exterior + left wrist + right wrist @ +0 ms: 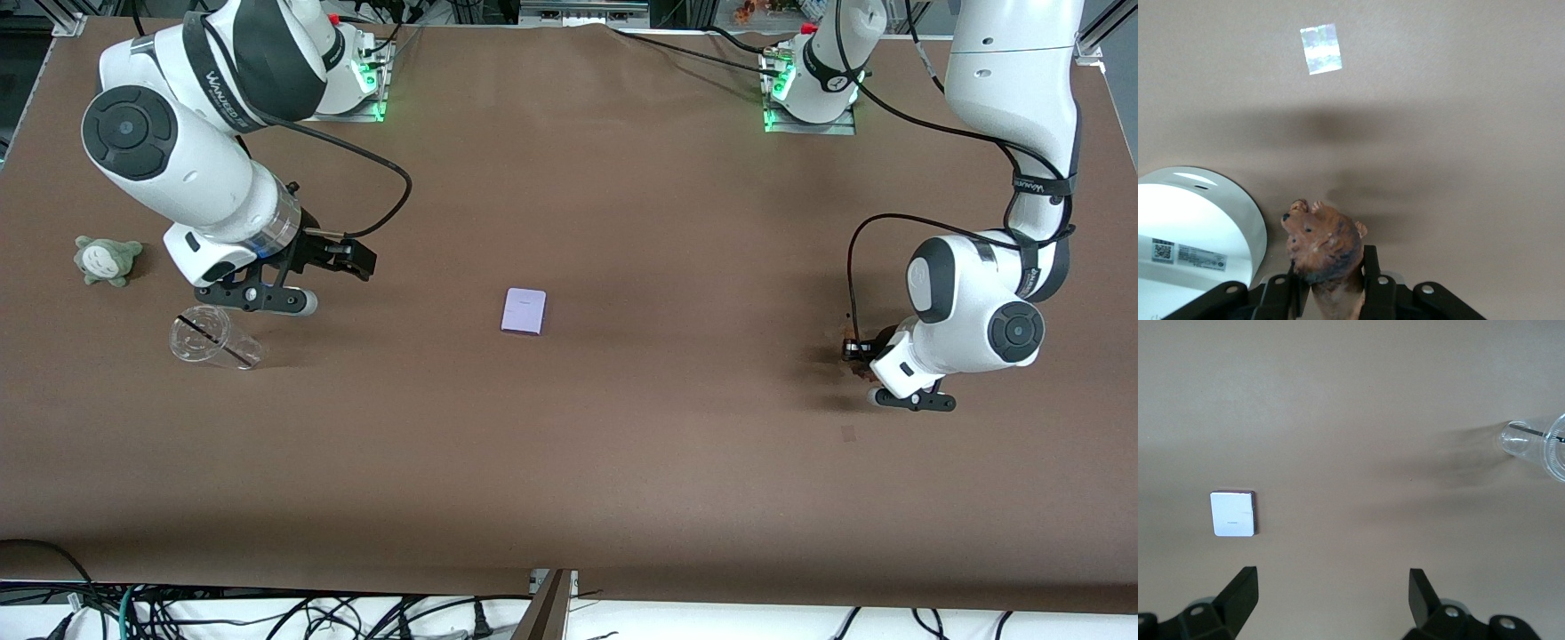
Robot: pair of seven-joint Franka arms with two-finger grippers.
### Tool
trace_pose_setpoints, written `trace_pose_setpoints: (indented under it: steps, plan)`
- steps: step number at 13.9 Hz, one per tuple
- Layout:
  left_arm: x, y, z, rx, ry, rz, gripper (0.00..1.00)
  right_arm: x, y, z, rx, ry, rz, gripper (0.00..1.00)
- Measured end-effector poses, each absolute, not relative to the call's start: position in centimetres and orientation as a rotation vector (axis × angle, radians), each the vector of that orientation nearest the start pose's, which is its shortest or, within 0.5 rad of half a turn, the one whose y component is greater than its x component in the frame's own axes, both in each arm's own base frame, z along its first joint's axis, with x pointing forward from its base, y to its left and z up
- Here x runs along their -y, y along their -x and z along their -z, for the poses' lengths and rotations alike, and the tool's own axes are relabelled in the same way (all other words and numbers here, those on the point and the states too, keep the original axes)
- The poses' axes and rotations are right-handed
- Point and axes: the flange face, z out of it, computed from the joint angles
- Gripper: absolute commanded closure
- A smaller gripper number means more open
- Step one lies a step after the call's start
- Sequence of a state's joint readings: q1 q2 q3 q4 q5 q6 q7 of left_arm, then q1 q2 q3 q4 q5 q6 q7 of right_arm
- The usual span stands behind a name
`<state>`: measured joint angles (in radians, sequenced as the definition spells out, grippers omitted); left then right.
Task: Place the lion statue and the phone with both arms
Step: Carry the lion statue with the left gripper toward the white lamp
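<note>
Lion statue (1325,248) sits clamped between the fingers (1370,280) of the left gripper (1331,293), head poking out, low over the table (622,444) at centre right of the front view. Phone (524,311) lies flat mid-frame, well apart from both grippers. Right gripper (1331,593) spread wide, holding nothing, at left of front view above a clear cup (213,339) on its side. Plush toy (107,260) near left edge.
</note>
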<state>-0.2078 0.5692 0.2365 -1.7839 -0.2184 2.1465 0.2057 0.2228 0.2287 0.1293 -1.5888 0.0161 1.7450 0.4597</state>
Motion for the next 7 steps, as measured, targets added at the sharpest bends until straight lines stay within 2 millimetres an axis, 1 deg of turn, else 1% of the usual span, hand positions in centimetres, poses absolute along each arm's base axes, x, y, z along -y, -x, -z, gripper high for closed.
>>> trace_pose_setpoints:
  steps: [4, 7]
  plan:
    - [0.4, -63.9, -21.6, -0.115, 3.180, -0.242, 0.98, -21.0, -58.8, -49.6, -0.177, 3.121, -0.131, 0.00]
    - [1.2, -64.0, -21.1, -0.131, 3.176, -0.238, 0.98, -21.0, -58.8, -49.6, -0.177, 3.121, -0.131, 0.00]
